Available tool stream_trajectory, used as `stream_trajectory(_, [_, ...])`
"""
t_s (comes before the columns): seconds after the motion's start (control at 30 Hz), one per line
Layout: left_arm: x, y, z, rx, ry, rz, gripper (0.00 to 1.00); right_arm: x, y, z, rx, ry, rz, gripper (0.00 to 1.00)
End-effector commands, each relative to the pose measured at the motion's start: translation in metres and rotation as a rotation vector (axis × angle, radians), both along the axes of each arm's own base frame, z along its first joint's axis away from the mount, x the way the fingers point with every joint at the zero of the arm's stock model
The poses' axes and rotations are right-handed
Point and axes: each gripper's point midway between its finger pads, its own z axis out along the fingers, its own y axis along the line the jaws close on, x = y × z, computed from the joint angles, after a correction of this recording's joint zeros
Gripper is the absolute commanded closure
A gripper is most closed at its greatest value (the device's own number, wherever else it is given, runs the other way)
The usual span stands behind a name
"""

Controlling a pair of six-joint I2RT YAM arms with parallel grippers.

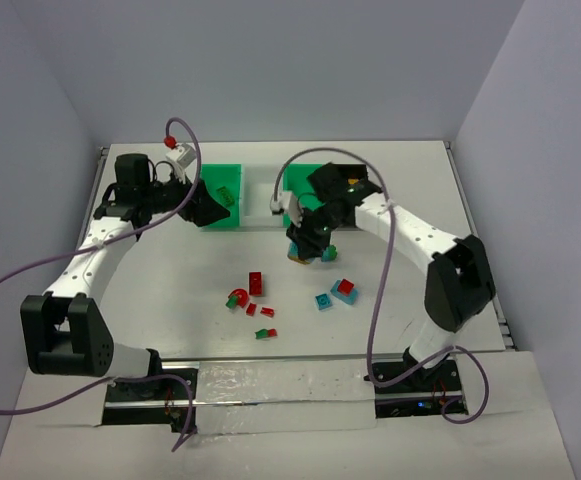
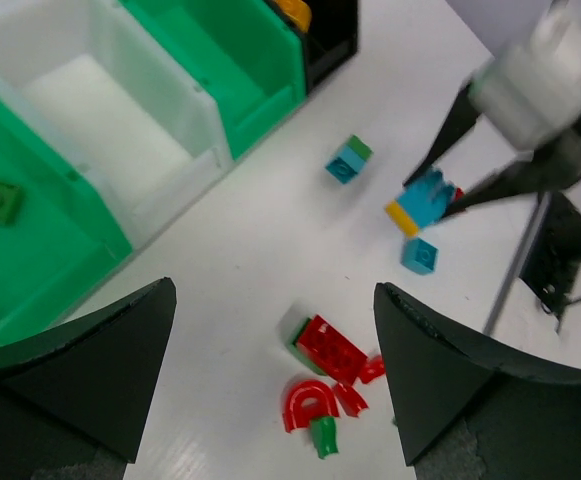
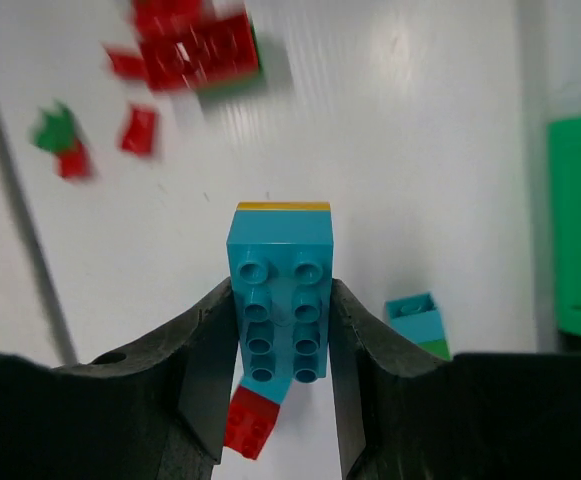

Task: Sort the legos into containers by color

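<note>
My right gripper point(image 3: 280, 300) clamps a cyan-on-yellow brick stack point(image 3: 280, 250); the red brick point(image 3: 248, 422) near it lies on a cyan brick on the table. My left gripper point(image 2: 273, 300) stands apart, empty.

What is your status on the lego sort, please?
Right gripper shut on cyan brick. Left gripper open, empty. Red brick near the grip lies on the table, not attached.

Bright, even overhead light; soft shadows, pale sheen on the table point(image 3: 410, 100). Left wrist view smears the right gripper point(image 2: 436, 196) with motion; in the right wrist view the cyan lego point(image 3: 280, 290) is sharp, red legos point(image 3: 195, 45) behind blurred
</note>
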Motion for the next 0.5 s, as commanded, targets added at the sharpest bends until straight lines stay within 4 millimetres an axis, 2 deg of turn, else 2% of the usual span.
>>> stream_trajectory(0.0, [-0.031,-0.024,0.040,-0.124,-0.142,-0.177,0.09,-0.024,0.039,0.106,0.395,0.117,-0.028,1.00])
stream_trajectory(0.17, [-0.058,-0.047,0.042,-0.164,-0.133,-0.311,0.09,-0.035,0.058,0.140,0.576,0.211,-0.011,1.00])
stream_trajectory(0.3, [-0.073,-0.064,0.048,-0.210,-0.100,-0.378,0.09,-0.038,0.065,0.148,0.624,0.284,-0.018,1.00])
stream_trajectory(0.47, [-0.094,-0.077,0.056,-0.249,-0.085,-0.477,0.09,-0.038,0.069,0.149,0.640,0.317,-0.013,1.00])
